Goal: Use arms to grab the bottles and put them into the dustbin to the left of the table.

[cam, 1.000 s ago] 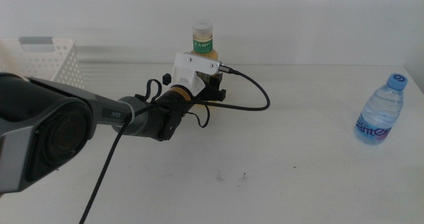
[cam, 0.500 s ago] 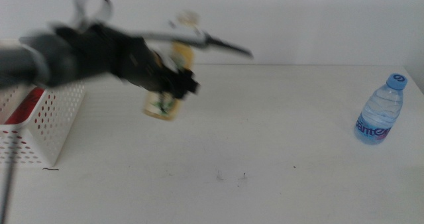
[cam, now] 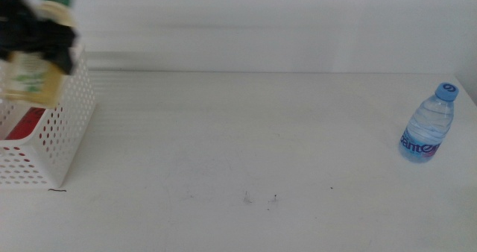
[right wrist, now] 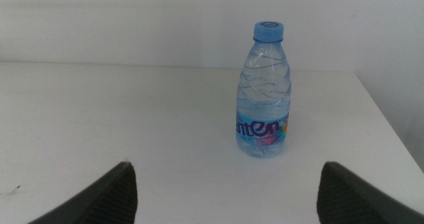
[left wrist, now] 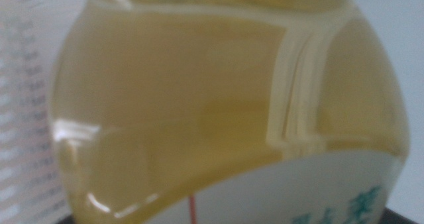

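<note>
My left gripper (cam: 39, 37) is shut on the yellow tea bottle (cam: 30, 79) and holds it tilted in the air over the white dustbin (cam: 63, 136) at the table's left edge. In the left wrist view the bottle (left wrist: 199, 118) fills the picture. A red can (cam: 25, 123) lies inside the dustbin. The clear water bottle with a blue cap (cam: 428, 125) stands upright at the far right of the table (cam: 246, 140). My right gripper (right wrist: 226, 174) is open and empty, facing the water bottle (right wrist: 264, 95) from some way off; it is out of the middle view.
A few dark specks (cam: 259, 199) mark the tabletop near the front. The table's right edge runs close behind the water bottle. A white wall stands behind the table.
My left arm has lifted the tea bottle from the back middle of the table and swung it left, from beside the dustbin to above it. The water bottle has not moved.
</note>
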Robot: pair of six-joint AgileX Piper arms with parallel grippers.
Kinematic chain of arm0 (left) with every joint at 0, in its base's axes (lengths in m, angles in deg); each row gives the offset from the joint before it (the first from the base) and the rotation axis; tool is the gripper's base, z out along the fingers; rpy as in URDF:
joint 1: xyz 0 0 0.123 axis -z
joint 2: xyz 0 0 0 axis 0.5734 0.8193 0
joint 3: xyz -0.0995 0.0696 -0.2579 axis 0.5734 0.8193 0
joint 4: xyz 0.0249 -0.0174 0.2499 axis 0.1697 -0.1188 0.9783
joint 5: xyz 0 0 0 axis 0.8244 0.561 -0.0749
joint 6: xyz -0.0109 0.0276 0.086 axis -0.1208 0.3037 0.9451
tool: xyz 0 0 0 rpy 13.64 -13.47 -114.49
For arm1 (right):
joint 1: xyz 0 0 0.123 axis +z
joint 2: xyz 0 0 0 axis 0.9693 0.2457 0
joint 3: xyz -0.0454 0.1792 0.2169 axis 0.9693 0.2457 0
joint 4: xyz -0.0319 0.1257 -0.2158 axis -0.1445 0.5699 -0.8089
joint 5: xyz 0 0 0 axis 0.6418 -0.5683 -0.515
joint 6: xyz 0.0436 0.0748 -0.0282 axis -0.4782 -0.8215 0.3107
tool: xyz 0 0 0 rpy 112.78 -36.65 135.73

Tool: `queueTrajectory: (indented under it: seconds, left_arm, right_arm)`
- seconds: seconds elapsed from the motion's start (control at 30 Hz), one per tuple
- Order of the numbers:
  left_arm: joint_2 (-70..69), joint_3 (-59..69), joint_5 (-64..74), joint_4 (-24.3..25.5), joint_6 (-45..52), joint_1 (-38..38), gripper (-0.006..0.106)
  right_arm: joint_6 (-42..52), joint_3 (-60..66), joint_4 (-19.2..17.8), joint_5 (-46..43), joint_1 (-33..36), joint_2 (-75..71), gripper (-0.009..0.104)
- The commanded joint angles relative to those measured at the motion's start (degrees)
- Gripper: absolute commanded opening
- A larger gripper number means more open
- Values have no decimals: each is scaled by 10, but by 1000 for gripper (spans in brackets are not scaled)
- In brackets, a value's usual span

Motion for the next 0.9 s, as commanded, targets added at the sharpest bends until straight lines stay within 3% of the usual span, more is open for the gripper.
queueTrajectory:
  seconds: [0.0,0.17,0.53,0.7,0.87]
  left_arm:
    - [-11,-19,0,15,2,-37,-2]
    - [4,-19,-13,17,23,-99,-2]
    - [97,-18,-29,12,62,-109,0]
    - [117,-16,-16,2,77,-108,17]
    - [130,-16,-12,-8,101,-106,52]
  right_arm:
    - [3,2,-2,-4,-2,-3,90]
    - [3,2,-2,-4,-2,-3,90]
    - [3,2,-2,-4,-2,-3,90]
    - [3,2,-2,-4,-2,-3,90]
    - [3,2,-2,-4,-2,-3,90]
